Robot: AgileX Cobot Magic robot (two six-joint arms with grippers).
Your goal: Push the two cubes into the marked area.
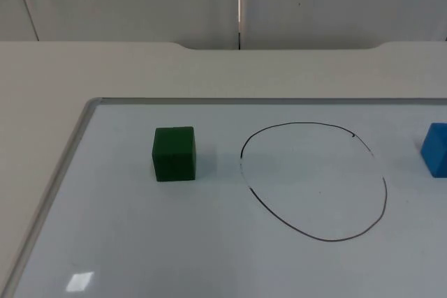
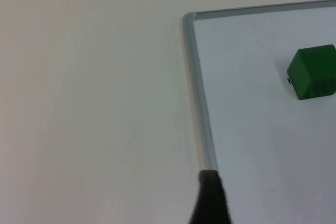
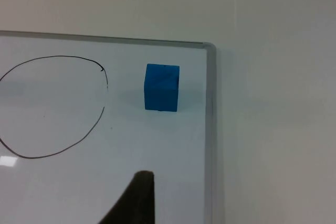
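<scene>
We see a whiteboard (image 1: pixel 91 172) with a metal frame lying flat on the white table (image 1: pixel 56 68), and on it a hand-drawn black outline (image 1: pixel 385 193), roughly oval, that marks the target area; nothing lies inside that outline. The green cube (image 1: pixel 174 153) sits on the board to the left of the outline, near it but clear of the line, and from the left wrist view we find it (image 2: pixel 314 72) well in from the board's frame corner (image 2: pixel 188 19). The blue cube (image 1: pixel 436 148) sits on the board to the right of the outline, apart from the line; from the right wrist view it (image 3: pixel 161 87) stands between the outline (image 3: pixel 100 114) and the board's right frame edge (image 3: pixel 210 108), closer to the frame. One black fingertip of the left gripper (image 2: pixel 210 198) hangs over the board's frame edge, and one of the right gripper (image 3: pixel 134 198) over the board surface below the blue cube; we cannot tell how either gripper is set, and neither touches a cube
</scene>
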